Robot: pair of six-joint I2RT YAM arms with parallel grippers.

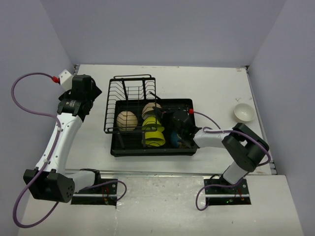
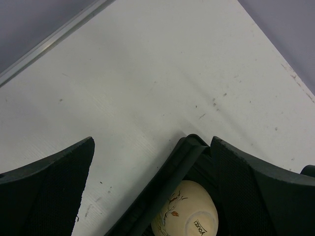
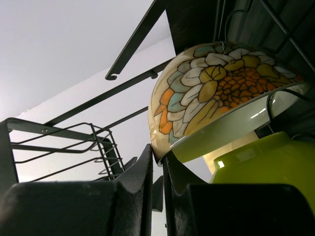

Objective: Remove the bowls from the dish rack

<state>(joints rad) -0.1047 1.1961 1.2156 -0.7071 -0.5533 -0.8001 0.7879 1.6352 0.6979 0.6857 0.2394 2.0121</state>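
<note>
The black wire dish rack joins a black tray. In the tray, a tan bowl lies upside down; in the left wrist view this tan bowl shows a leaf drawing. Two lime-green bowls stand on edge in front of a second tan bowl, whose outside bears a painted flower. My right gripper is shut on that flowered bowl's rim. A blue bowl is partly hidden under my right wrist. My left gripper hangs open over the table left of the tray, holding nothing.
A cream-white bowl sits upright on the table at the far right. A small white part sits on my left gripper. Rack wires cross close above my right fingers. A lime-green bowl presses next to the flowered one.
</note>
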